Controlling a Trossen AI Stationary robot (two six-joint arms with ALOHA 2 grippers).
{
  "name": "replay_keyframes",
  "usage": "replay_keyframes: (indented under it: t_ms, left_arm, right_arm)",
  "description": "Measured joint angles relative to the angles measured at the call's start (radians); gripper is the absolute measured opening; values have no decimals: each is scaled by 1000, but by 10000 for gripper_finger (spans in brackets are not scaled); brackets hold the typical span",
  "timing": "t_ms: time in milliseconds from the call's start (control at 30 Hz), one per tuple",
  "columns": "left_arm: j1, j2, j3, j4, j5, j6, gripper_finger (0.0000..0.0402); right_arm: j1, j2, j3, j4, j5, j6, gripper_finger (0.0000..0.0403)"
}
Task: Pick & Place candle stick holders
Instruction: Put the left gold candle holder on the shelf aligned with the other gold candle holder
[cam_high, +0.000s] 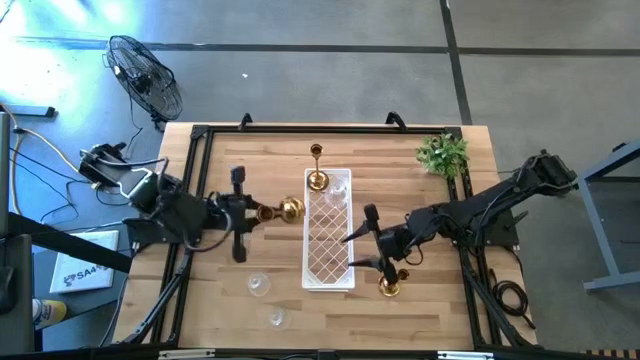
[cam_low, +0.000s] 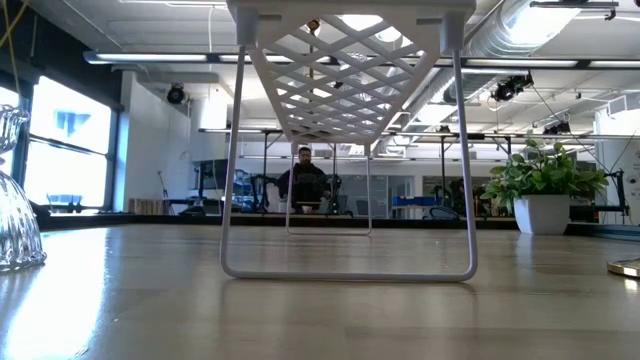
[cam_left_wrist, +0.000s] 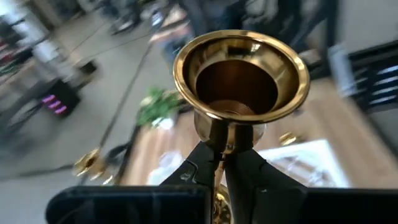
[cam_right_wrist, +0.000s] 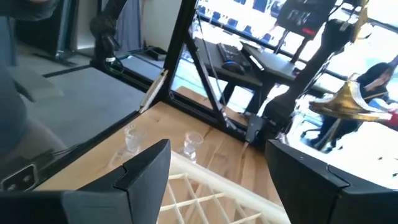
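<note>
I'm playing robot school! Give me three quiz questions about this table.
1. What does the left claw grip? A) a spoon B) a gold candle holder C) a ball
2. True or false: the right claw is open.
3. How many glass candle holders stand on the bare table on the left arm's side of the white tray?

Key: 1 B; 2 true; 3 two.
</note>
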Motion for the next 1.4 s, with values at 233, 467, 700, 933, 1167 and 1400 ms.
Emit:
replay_keyframes:
  t_ms: [233, 467, 700, 933, 1167, 1400]
  left_arm:
    - [1, -6, -33, 101, 97, 14, 10]
    - [119, -5, -123, 252, 298, 38, 10]
    - [364, -5, -142, 272, 565, -57, 10]
    - [548, 35, -169, 298, 757, -115, 10]
    - [602, 39, -326, 445, 844, -143, 10]
    - [602, 32, -388, 497, 887, -156, 10]
  right_arm:
    - [36, 0, 0, 13, 66, -13, 257]
    - [40, 0, 0, 22, 77, -12, 257]
    - [40, 0, 0, 21, 77, 6, 257]
    - [40, 0, 0, 19, 83, -1, 257]
    - [45, 0, -1, -22, 94, -5, 257]
    - [71, 0, -1, -22, 151, -11, 257]
